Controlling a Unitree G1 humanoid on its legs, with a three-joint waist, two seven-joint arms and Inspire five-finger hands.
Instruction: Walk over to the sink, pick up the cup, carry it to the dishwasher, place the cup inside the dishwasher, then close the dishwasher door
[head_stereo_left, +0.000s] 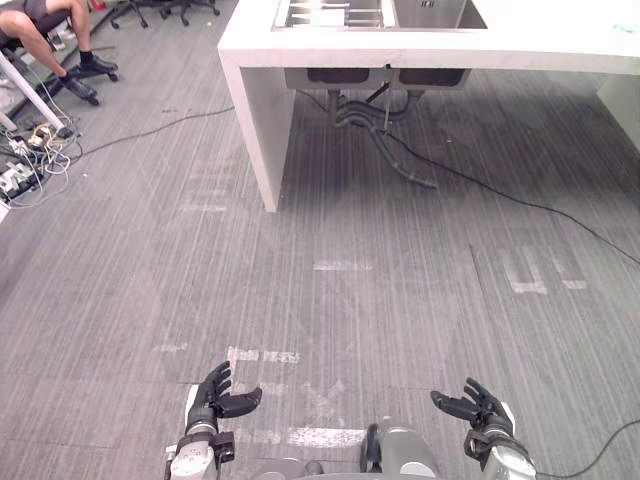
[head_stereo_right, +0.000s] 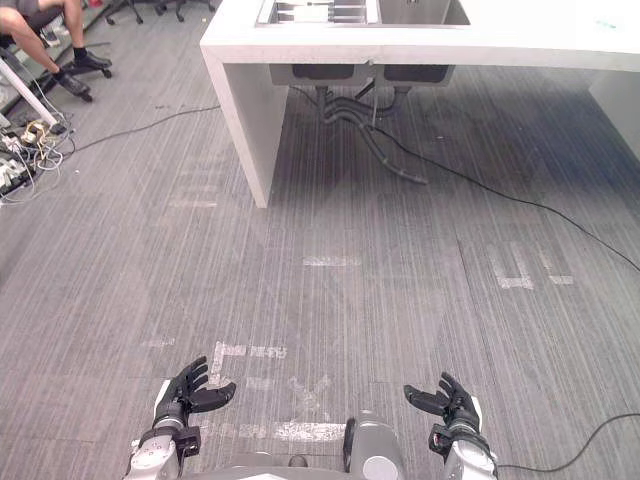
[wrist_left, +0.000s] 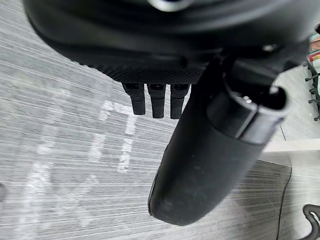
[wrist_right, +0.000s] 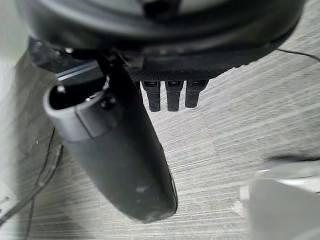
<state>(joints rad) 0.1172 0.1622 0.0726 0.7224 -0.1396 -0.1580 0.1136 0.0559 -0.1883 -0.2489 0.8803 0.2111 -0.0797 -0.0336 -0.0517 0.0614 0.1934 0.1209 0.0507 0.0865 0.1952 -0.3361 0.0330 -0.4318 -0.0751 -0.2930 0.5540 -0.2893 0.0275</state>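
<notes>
- The eye views show the white counter (head_stereo_left: 400, 45) ahead at the far side of the floor (head_stereo_left: 400, 300), with the sink (head_stereo_left: 430, 12) set in its top; the wrist views show each hand close up over bare floor
- Only a strip of the sink basin is in view, and I cannot tell where the cup is; neither hand has it
- Grey pipes (head_stereo_left: 370, 115) hang under the sink and trail onto the floor
- A black cable (head_stereo_left: 520, 200) runs from them across the floor to the right
- A person (head_stereo_left: 40, 25) sits at the far left, with a tangle of cords (head_stereo_left: 30, 150) on the floor near their feet
- White tape marks (head_stereo_left: 325, 436) lie on the floor between the hands; more (head_stereo_left: 530, 275) lie further ahead on the right
- The floor between the robot and the counter is open apart from the cable
- Left hand (head_stereo_left: 212, 398) is low in front, empty, with fingers (wrist_left: 157, 102) loosely straight and thumb (wrist_left: 210, 165) out to the side, touching nothing
- Right hand (head_stereo_left: 478, 405) mirrors it, spread and empty, well apart from the left
</notes>
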